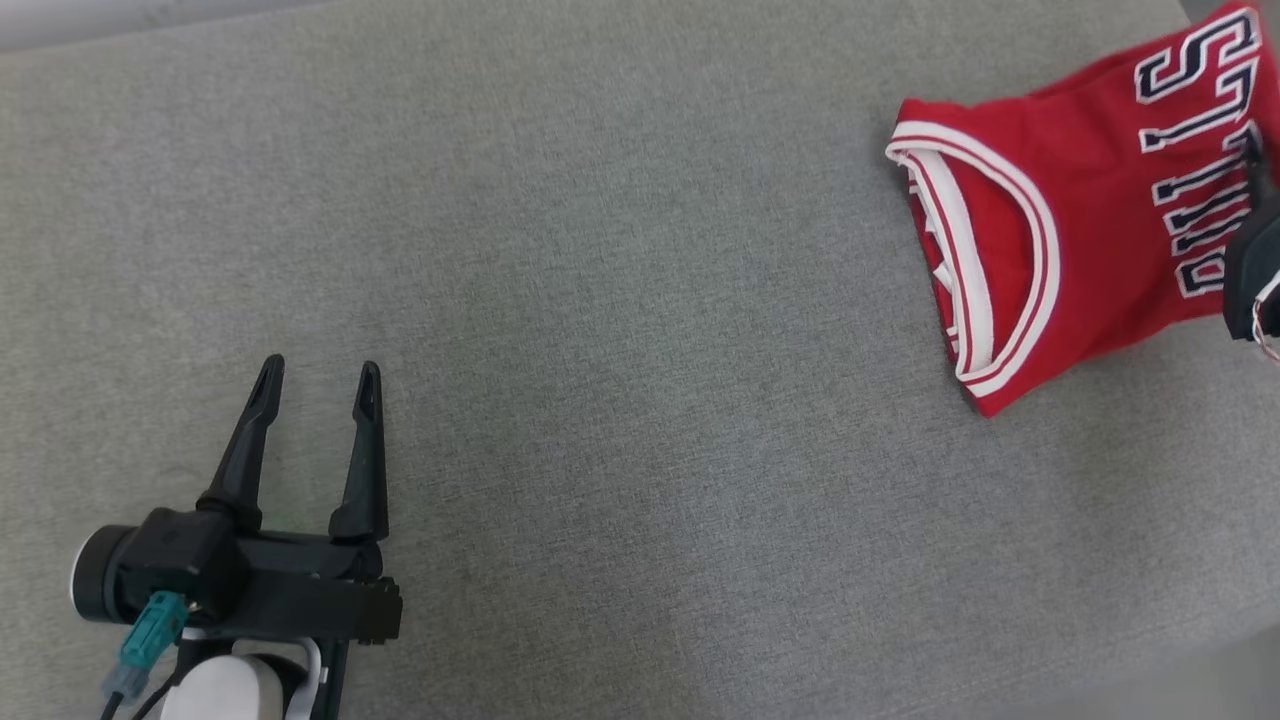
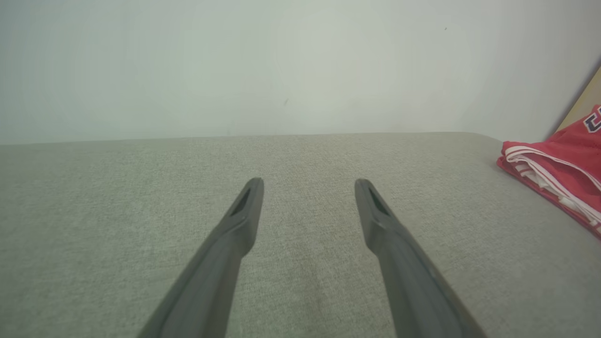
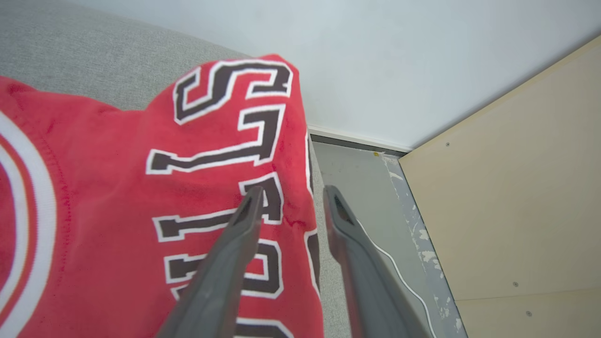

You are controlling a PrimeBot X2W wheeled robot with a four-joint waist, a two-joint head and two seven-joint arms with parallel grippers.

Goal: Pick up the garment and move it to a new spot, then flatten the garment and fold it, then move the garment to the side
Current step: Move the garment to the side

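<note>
Near side: left end effector sits over the bare grey fabric-covered table, fingers wide apart, nothing in it, well apart from the work.

Far right: the folded red sleeveless basketball jersey with white trim and dark white-outlined lettering lies flat at the table's right end, neck opening facing the middle.

Right end effector is at the jersey's outer edge. Fingers are apart with a clear gap, one over the lettering, the other past the hem above the grey floor. Nothing looks clamped. Whether a fingertip touches the cloth I can't tell; the head view cuts that arm off at the frame edge.

Read: fold looks done and the jersey is at the side, so this is the last step, at the let-go point.

Next move calls for backing the right end effector off cleanly, up and away, without snagging the hem. The jersey sits close to the table edge, so a drag could pull it over.
</note>
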